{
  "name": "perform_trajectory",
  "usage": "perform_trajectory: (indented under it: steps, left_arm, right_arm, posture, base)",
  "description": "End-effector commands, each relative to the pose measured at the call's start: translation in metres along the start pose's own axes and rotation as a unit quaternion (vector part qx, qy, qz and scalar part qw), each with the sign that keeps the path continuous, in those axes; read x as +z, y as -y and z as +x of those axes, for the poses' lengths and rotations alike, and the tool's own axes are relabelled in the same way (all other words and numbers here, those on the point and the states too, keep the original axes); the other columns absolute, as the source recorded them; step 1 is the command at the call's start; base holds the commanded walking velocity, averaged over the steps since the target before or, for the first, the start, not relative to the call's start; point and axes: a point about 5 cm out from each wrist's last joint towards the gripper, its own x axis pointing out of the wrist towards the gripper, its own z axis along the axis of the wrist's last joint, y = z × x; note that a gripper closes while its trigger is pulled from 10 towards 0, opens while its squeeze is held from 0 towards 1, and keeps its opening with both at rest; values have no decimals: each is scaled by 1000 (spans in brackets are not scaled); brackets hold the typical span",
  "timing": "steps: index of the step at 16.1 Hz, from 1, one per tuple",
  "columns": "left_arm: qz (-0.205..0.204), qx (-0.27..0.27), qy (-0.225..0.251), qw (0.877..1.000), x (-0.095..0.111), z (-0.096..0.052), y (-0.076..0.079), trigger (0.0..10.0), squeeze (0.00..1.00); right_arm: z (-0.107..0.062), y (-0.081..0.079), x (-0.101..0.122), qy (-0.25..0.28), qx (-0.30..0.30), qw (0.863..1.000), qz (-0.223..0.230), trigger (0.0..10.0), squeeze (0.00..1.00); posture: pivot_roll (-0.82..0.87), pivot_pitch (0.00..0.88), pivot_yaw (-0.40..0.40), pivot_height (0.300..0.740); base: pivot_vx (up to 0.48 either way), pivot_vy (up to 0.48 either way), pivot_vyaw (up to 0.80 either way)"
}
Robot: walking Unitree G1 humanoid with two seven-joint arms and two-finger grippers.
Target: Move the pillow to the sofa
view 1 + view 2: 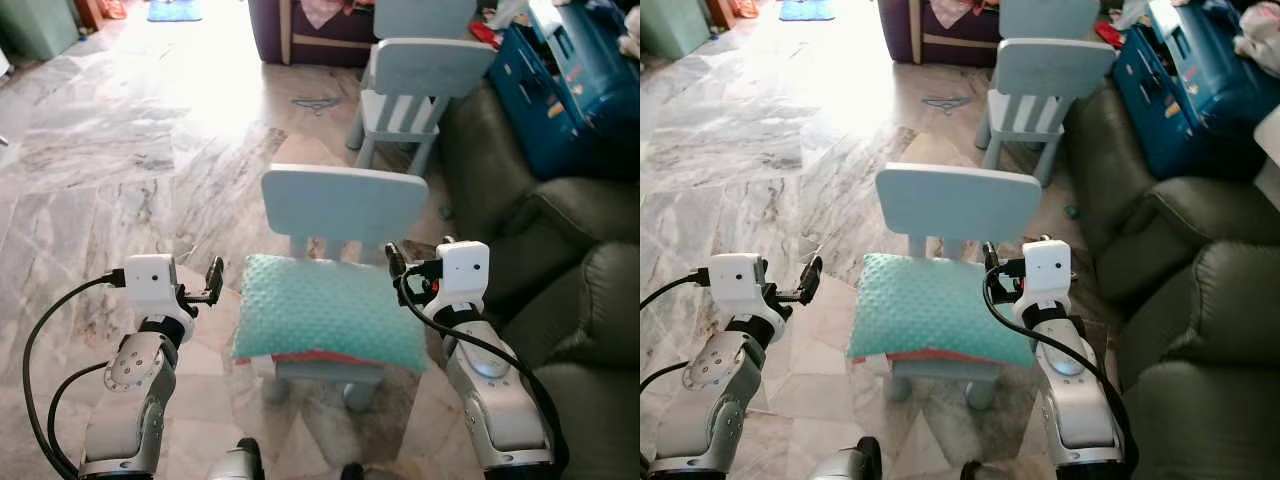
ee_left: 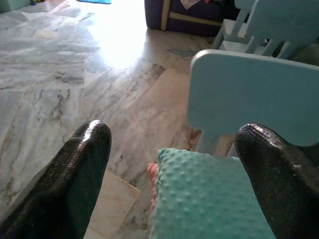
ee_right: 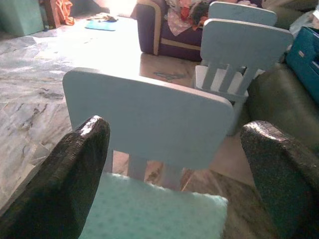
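Wide-spread left gripper (image 1: 212,281) and right gripper (image 1: 393,259) flank nubby teal pillow (image 1: 325,312) on chair (image 1: 343,205).

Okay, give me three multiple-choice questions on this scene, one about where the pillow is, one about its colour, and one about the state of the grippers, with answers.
1. Where does the pillow lie?
A. on the seat of the near pale blue chair
B. on the floor
C. on the sofa

2. What colour is its top face?
A. purple
B. teal
C. white

3. How do the left gripper and right gripper stand?
A. both shut on the pillow
B. one holds the chair back
C. both open, one at each side of the pillow

Answers: 1 A, it rests on the seat under the backrest. 2 B, the dotted fabric is teal. 3 C, both wrist views show fingers spread apart, gripping nothing.
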Motion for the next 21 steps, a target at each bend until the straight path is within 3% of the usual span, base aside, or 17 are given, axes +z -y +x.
perform_trajectory:
  steps: [1, 4, 21]
  left_arm:
    - [3, 0, -5, 1000, -1, -3, -1, 10000, 0]
    - [-3, -2, -7, 1000, -2, -3, 0, 10000, 0]
    - [-8, 19, -8, 1000, -4, -6, -3, 10000, 0]
  right_arm:
    - [-1, 0, 2, 6, -1, 1000, -2, 10000, 0]
    - [-1, 0, 3, 8, 2, 1000, -4, 10000, 0]
    - [-4, -3, 0, 3, 17, 1000, -9, 10000, 0]
  posture:
    - [6, 201, -60, 740]
    - [5, 201, -61, 740]
    - [7, 203, -72, 740]
  base:
    - [435, 0, 0]
    - [373, 0, 0]
    - [0, 0, 0]
